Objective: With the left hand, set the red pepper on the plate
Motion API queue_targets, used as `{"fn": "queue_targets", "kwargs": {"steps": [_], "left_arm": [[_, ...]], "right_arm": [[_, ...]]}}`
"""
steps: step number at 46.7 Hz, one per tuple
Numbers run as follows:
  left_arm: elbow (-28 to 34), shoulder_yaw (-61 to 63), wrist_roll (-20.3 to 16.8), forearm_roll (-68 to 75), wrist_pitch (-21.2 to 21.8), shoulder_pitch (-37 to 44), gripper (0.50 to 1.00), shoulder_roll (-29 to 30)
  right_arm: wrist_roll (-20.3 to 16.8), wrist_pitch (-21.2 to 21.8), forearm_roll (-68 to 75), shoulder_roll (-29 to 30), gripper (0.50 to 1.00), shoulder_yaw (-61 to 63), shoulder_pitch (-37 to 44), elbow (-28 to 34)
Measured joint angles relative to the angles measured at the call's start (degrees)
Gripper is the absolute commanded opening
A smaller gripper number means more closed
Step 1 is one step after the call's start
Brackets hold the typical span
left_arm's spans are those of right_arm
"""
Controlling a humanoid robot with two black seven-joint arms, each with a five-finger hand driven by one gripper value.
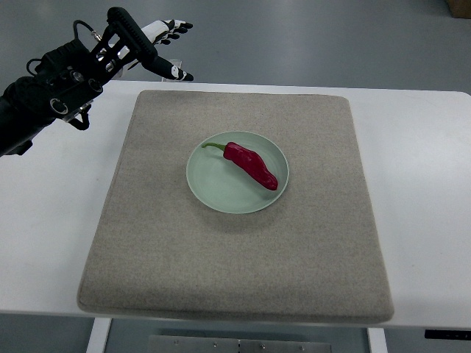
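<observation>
Top view: left hand (163,45) sits at the far-left corner of the worktop (51,213), arm coming in from the left edge. Fingers spread and loose, holding nothing; the fingertips hang over the back edge of the worktop, well apart from everything on it. Right arm not in view

Outward from the hand: a grey felt mat (235,243) covers most of the worktop. Near its middle, a pale green plate (210,187). The red pepper (252,164) lies on the plate, slanted, green stem toward the upper left, tip toward the lower right and close to the rim. By the look of it the placing is done and only the arm's retreat is left

Risks, as I judge them:
- The pepper's tip end is near the plate's right rim; a jolt to the worktop or mat could roll it over the edge onto the mat
- If the arm swung back low across the mat, the forearm or fingers could catch the plate and slide it; the felt gives some grip, but the plate looks light
- The hand is already clear, so the chance of either seems small as long as the arm keeps away from the plate
</observation>
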Motion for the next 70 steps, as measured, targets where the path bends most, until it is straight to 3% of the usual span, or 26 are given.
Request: {"fn": "queue_targets", "kwargs": {"steps": [9, 18, 37, 48, 61, 70], "left_arm": [[0.8, -2.8, 0.4, -17.2, 2.7, 1.0, 0.958, -1.2], [5.4, -5.3, 0.3, -26.3, 1.2, 2.2, 0.958, -3.4], [20.6, -16.3, 0.3, -27.6, -13.6, 6.1, 0.958, -8.8], [21.3, -19.6, 0.3, -34.0, -18.1, 7.2, 0.958, -9.7], [23.9, -19.7, 0.3, -45.5, -32.7, 8.6, 0.958, -10.5], [19.4, -20.1, 0.3, -45.9, -33.2, 9.7, 0.958, -9.8]], "right_arm": [[0.0, 0.0, 0.0, 0.0, 0.932, 0.0, 0.0, 0.0], [0.0, 0.0, 0.0, 0.0, 0.932, 0.0, 0.0, 0.0], [0.0, 0.0, 0.0, 0.0, 0.932, 0.0, 0.0, 0.0], [0.0, 0.0, 0.0, 0.0, 0.932, 0.0, 0.0, 0.0], [0.0, 0.0, 0.0, 0.0, 0.932, 0.0, 0.0, 0.0], [0.0, 0.0, 0.0, 0.0, 0.932, 0.0, 0.0, 0.0]]}}
